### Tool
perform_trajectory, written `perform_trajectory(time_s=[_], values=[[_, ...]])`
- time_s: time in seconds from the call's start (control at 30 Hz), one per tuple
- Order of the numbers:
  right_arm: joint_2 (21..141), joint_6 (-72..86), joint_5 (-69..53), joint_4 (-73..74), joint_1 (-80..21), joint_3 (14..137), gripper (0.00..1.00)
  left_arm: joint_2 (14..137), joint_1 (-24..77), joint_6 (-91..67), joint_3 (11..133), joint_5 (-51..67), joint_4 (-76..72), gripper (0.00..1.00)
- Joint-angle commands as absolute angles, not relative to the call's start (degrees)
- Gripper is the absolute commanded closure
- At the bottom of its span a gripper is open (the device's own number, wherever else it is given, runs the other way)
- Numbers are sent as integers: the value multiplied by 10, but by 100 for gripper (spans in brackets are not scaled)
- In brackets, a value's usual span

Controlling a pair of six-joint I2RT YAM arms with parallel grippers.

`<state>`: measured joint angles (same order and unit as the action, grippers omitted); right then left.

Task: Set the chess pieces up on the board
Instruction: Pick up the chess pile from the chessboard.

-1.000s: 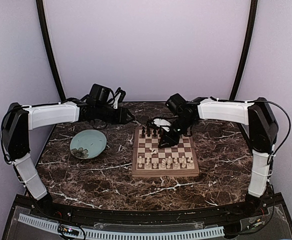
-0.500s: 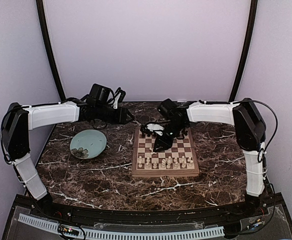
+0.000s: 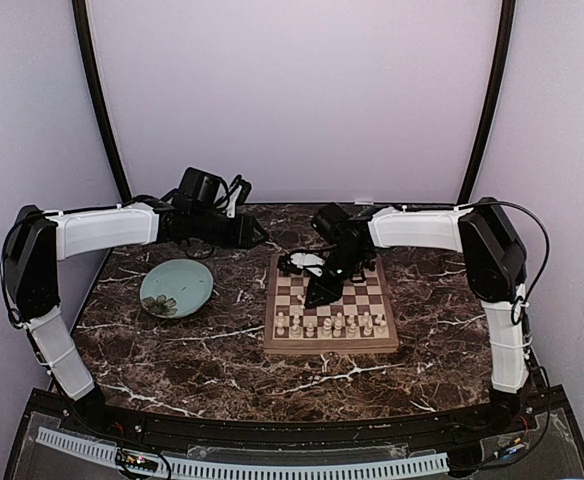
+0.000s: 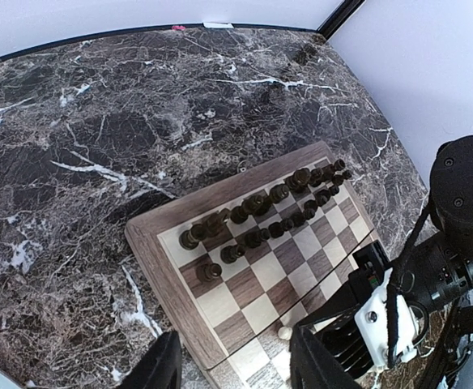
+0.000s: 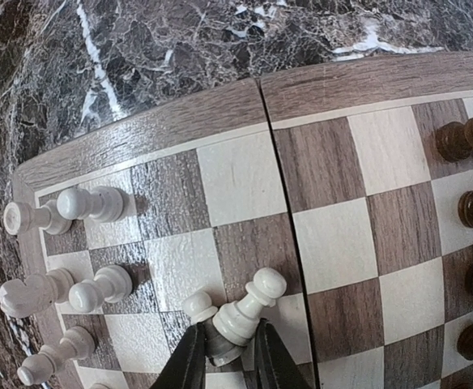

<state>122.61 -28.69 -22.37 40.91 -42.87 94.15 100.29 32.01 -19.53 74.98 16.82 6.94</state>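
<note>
The board (image 3: 384, 338) lies at the table's middle. Dark chess pieces (image 3: 296, 266) stand along its far edge and cream-white ones (image 3: 338, 324) along its near edge. My right gripper (image 3: 315, 297) hangs low over the board's left middle. In the right wrist view it (image 5: 224, 356) is shut on the base of a tilted cream-white pawn (image 5: 249, 312), with another white pawn (image 5: 198, 305) standing right beside it. My left gripper (image 3: 262, 235) hovers off the board's far left corner. Its jaws (image 4: 236, 365) are open and empty above the board's edge (image 4: 159, 259).
A round pale-teal plate (image 3: 194, 280) with a flower pattern on it sits left of the board. White pieces (image 5: 91, 203) line the board's left side in the right wrist view and dark ones (image 5: 463, 138) the right side. The right arm (image 4: 463, 243) fills the left wrist view's right.
My right gripper has moved left and toward the white side of the board, closing on the white pawn. The left arm has not moved.
</note>
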Motion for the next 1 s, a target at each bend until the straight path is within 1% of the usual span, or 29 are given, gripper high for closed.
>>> perform_trajectory(time_s=[0.0, 0.13, 0.37, 0.7, 0.97], values=[[1222, -292, -227, 415, -434, 937, 81, 992, 317, -201, 762, 183, 69, 53], [1194, -295, -223, 402, -435, 911, 83, 1002, 317, -214, 758, 201, 61, 53], [1162, -296, -223, 387, -435, 885, 84, 1021, 317, -246, 757, 248, 46, 53], [1131, -286, -211, 382, -434, 889, 84, 1064, 317, -327, 751, 372, 3, 53], [1118, -271, -218, 379, -434, 905, 85, 1082, 318, -389, 733, 430, -59, 54]])
